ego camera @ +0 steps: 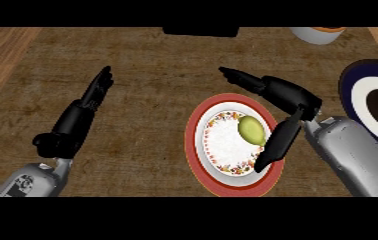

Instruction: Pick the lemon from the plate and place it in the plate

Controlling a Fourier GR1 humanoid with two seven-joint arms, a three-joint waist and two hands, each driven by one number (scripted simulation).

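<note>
The dark blue plate (348,86) is cut off by the right edge, and a pale cup (316,34) and a black object (201,31) are cropped at the top. The right hand (294,96) hides part of the right rim of the red-rimmed plate (193,134). The right forearm (347,151) and left forearm (29,181) run out at the lower edge.

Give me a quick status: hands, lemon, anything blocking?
Left hand open, resting at left. Right hand open beside lemon, no grip. Lemon on red-rimmed plate. Nothing in the way.

A lemon (252,130) lay right of centre on the red-rimmed plate (192,144). The right hand (291,96) hung over the plate's right rim, fingers straight, thumb just beside the lemon. The left hand (74,121), also straight-fingered, was well left of the plate.
</note>
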